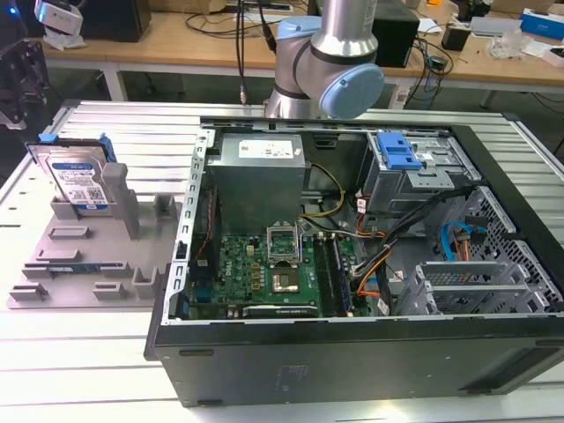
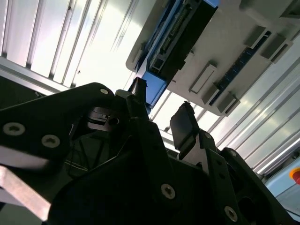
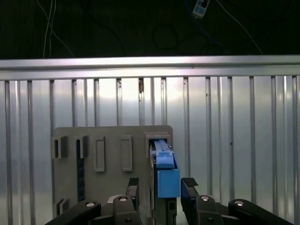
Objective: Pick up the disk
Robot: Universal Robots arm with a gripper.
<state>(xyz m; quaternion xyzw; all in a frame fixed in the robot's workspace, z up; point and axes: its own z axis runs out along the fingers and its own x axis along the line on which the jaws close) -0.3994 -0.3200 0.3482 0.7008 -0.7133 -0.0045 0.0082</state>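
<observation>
We are hovering the gripper (image 3: pixel 161 187) over the disk (image 3: pixel 166 171), which is standing on edge in its grey holder (image 3: pixel 112 140) on the surface (image 3: pixel 234 140). Our fingers (image 3: pixel 189 183) are spreading wide either side, gripping nothing; grasp and lift are not yet done.

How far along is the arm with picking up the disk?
Nothing is finished yet: the disk stands on edge in its grey holder. In hand: the open gripper is lined up with it in the first wrist view, a finger showing on either side, no contact visible. Gripping and lifting are left.
</observation>
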